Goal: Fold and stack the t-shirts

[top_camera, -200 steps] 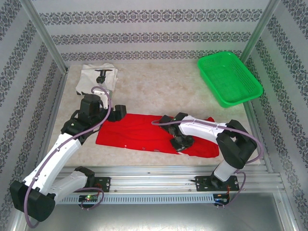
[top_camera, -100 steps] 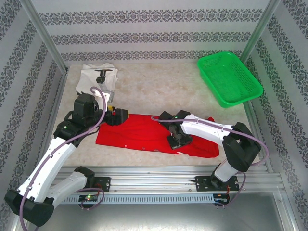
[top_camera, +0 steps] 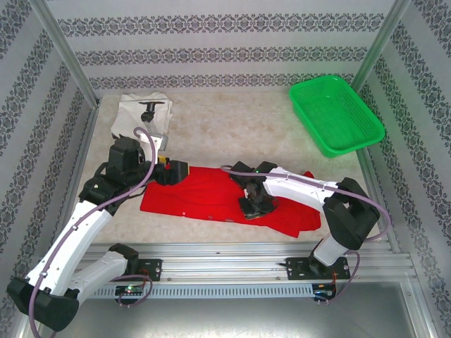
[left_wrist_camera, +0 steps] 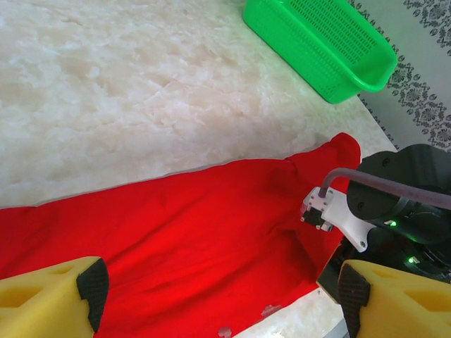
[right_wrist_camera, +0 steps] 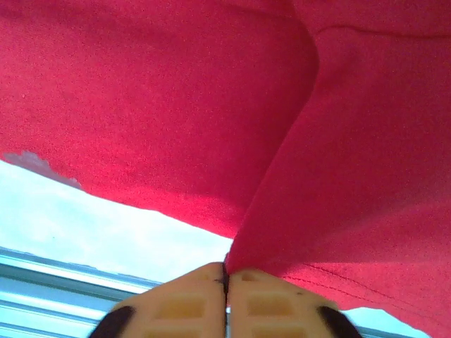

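Cloth is what I am handling here: the red t-shirt (top_camera: 201, 193) looks light and limp, with nothing stiff in it. I expect it to sag, drag and bunch the moment one point is lifted. It should not slip much between padded fingers, though a thin pinch could pull free if I tug sideways against the surface (top_camera: 232, 127). My judgement is that the best holds are at the hem and the corners, one on each side so the fabric hangs flat between them, and not in the middle of the panel.

The red t-shirt lies spread as a long band across the near middle of the surface, running left to right. The white t-shirt (top_camera: 141, 113) sits apart from it at the far left corner. The green basket (top_camera: 337, 116) is at the far right.

The right tool (top_camera: 254, 206) is down on the near edge of the red t-shirt, right of its middle. In its wrist view the right tool (right_wrist_camera: 225, 282) has its pads pressed together on a ridge of red fabric, and a crease runs up from the pinch, so I read it as clenched on the shirt.

The left tool (top_camera: 176, 171) hangs at the far left end of the red t-shirt. In its wrist view the left tool (left_wrist_camera: 220, 285) has its fingers spread wide and gripping nothing, with the cloth lying below them.
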